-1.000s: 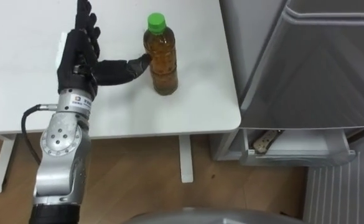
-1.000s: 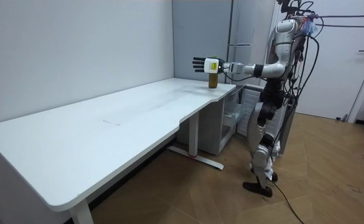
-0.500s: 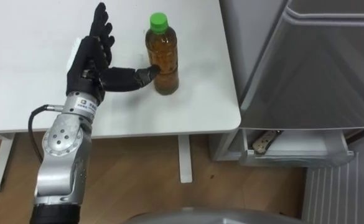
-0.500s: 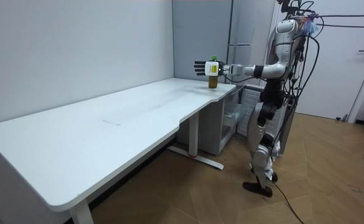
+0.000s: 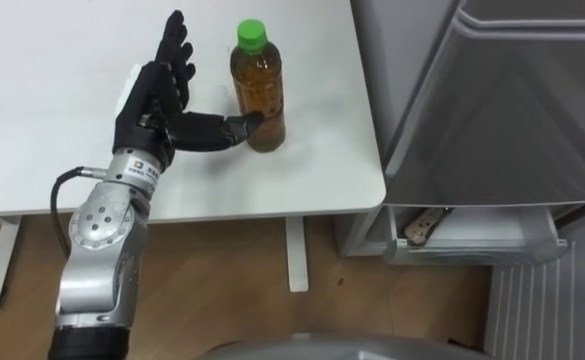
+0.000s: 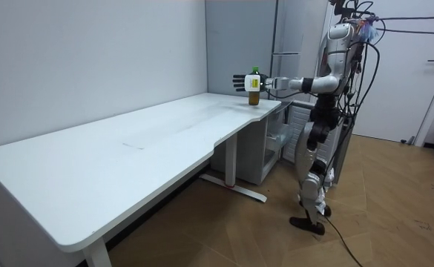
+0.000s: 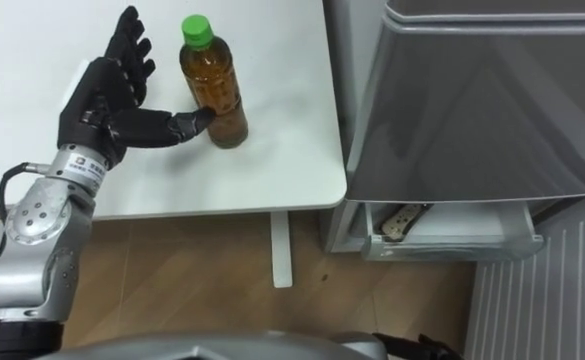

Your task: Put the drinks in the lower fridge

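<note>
Table (image 5: 42,60): white and bare left of the hand, with plenty of free surface on that side.
Left hand (image 5: 152,105): over the table's near right part. The fingers were straight and spread, pointing away from the robot, and the thumb reached sideways with its tip in front of the bottle. It had hold of nothing.
Bottle (image 5: 257,95): upright, with a green cap and amber drink. It stood close to the table's right edge, back from the near right corner, and was not yet grasped.
Risk, push: only the thumb was in front of it, with no fingers on the far side. Sideways pressure would likely slide or tip the bottle towards the right edge.
Risk, grip: the round body looked smooth. If the fingers closed late or too low, it could probably roll out of the hand.
Right edge: only a little table lay between the bottle and the edge, so there was small margin that way.
Fridge (image 5: 512,100): grey, just right of the table, with its front leaning over the space below.
Drawer (image 5: 472,240): pulled out low on the fridge, below table height, with something pale in it that I cannot identify.
Open room: the way from bottle to drawer ran past the table's near right corner and under the grey front. I judge that a tight passage for an arm carrying a tall bottle.
Stance: in the room view the robot stood at the table's end beside the fridge, left arm stretched out.
</note>
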{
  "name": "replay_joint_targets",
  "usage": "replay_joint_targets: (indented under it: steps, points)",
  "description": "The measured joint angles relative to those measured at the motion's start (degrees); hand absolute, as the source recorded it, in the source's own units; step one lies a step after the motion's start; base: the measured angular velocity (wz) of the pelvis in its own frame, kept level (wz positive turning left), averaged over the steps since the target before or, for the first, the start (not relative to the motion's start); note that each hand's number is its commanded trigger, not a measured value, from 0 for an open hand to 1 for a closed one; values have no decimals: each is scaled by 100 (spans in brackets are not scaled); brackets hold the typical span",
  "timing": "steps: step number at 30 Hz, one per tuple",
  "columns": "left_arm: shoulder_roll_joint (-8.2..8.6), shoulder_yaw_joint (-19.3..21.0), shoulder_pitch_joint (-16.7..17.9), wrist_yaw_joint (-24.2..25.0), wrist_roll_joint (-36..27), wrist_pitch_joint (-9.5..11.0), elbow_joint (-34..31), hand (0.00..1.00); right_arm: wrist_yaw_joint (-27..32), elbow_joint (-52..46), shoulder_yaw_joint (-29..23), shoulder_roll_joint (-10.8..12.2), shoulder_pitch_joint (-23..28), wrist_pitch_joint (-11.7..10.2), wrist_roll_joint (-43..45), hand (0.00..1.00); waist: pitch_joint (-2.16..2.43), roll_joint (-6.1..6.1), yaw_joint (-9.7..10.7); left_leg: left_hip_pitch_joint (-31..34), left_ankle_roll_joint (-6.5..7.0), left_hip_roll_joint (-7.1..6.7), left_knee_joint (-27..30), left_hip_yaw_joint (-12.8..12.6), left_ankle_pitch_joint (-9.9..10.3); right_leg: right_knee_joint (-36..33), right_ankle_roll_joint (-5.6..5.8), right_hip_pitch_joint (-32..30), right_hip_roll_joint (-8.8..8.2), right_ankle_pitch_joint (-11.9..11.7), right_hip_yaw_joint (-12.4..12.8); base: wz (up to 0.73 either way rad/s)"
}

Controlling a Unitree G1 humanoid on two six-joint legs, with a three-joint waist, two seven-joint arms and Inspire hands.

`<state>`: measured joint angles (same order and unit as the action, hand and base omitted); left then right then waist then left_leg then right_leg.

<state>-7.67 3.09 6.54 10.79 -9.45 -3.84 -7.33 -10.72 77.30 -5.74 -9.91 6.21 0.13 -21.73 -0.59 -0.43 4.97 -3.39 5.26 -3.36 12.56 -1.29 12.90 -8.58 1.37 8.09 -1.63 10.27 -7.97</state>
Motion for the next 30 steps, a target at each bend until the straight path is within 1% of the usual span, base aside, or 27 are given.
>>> replay_joint_targets:
  steps: [5,11,16,19,23,27,30]
  points:
    - [18,0,-82,30,0,0,0,0,-2,-29,-5,0,2,3,51,0,2,3,21,-9,0,3,-17,-24,0,0,0,0,1,0,-4,-1]
    - [20,-2,-85,87,-11,-1,112,0,-2,-160,-3,7,3,2,178,0,2,2,122,-12,0,3,-36,-46,0,-2,0,11,0,0,7,-1]
    - [7,0,-283,111,-608,0,323,0,-5,-161,-13,12,-4,2,182,0,1,0,124,-24,1,4,-61,-58,0,-3,0,1,4,0,90,-1]
    - [-6,1,-300,113,-762,0,337,0,-5,-161,-12,12,-1,3,182,0,-1,-4,124,-40,1,16,-85,-103,-1,-3,0,-8,10,0,139,-7]
    - [-9,-3,-388,117,-789,0,341,0,-8,-160,-13,24,-23,17,205,0,-24,-41,141,-29,0,23,-87,-131,-1,-3,0,-32,16,0,182,-4]
    - [-16,-6,-395,121,-796,-1,433,0,-23,-148,-14,24,-76,68,265,0,-28,-55,253,-29,0,23,-88,-132,-1,-5,0,-24,21,0,242,0]
    - [-18,-49,-395,120,-805,-26,481,0,-39,-138,-14,23,-113,78,293,0,-28,-59,283,-17,0,26,-89,-149,-1,-5,0,-46,28,0,301,-3]
